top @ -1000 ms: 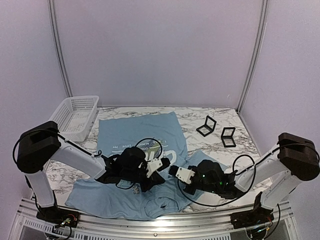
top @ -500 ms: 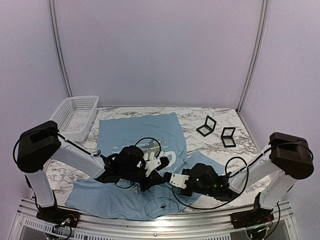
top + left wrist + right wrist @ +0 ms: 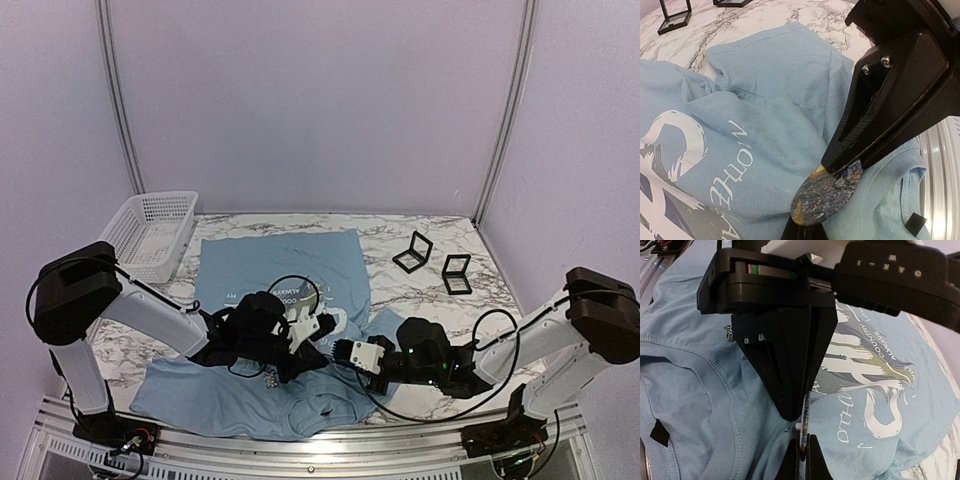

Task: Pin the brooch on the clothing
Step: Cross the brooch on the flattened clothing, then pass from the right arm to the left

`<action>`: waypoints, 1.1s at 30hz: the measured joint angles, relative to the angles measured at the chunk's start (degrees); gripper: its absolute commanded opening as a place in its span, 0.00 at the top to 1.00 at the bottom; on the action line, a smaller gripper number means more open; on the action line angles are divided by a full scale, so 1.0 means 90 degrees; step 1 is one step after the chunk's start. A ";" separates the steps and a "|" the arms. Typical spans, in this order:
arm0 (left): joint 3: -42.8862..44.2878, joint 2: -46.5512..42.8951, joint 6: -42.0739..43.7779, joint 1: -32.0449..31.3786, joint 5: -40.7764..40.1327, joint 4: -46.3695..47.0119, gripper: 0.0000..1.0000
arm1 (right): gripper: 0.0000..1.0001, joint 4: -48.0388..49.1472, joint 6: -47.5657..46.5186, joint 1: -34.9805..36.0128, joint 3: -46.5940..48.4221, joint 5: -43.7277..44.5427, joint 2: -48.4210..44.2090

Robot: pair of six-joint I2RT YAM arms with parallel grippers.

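The brooch (image 3: pixel 827 192), a small oval disc with a mottled blue and yellow face, hangs just above the light blue T-shirt (image 3: pixel 765 100) near its collar. It appears edge-on (image 3: pixel 804 426) in the right wrist view, a short white post sticking out of its side. My left gripper (image 3: pixel 807 229) is shut on its lower edge. My right gripper (image 3: pixel 802 454) is shut on the opposite edge, tip to tip with the left. From above, the two grippers meet over the shirt (image 3: pixel 270 265) and hide the brooch.
A white mesh basket (image 3: pixel 150 232) stands at the back left of the marble table. Two small open black cases (image 3: pixel 412 253) (image 3: pixel 456 273) sit at the back right. A metal rail (image 3: pixel 300 455) runs along the near edge by the arm bases.
The right arm has shifted and raised its forearm a little, its gripper staying against the left gripper. The left arm has hardly moved.
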 measured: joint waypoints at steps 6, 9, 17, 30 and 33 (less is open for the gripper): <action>-0.0126 -0.0085 0.0073 0.0000 -0.0015 0.0029 0.63 | 1.00 0.0005 0.0301 -0.0342 -0.0126 -0.0653 -0.0209; -0.0262 -0.0291 0.0126 0.0000 -0.0058 0.0029 0.54 | 1.00 0.0039 0.0469 -0.0559 -0.0131 -0.1044 -0.0289; -0.0257 -0.0719 0.0386 0.0000 -0.0141 0.0104 0.57 | 1.00 0.0051 0.0619 -0.0719 -0.0131 -0.1719 -0.0274; -0.0226 -0.0685 0.0750 -0.0007 0.0333 0.0058 1.00 | 1.00 0.0051 0.0709 -0.0874 -0.0104 -0.2212 -0.0233; -0.0226 -0.0685 0.0724 -0.0010 0.0503 -0.0007 1.00 | 1.00 0.0051 0.0770 -0.0954 -0.0102 -0.2365 -0.0194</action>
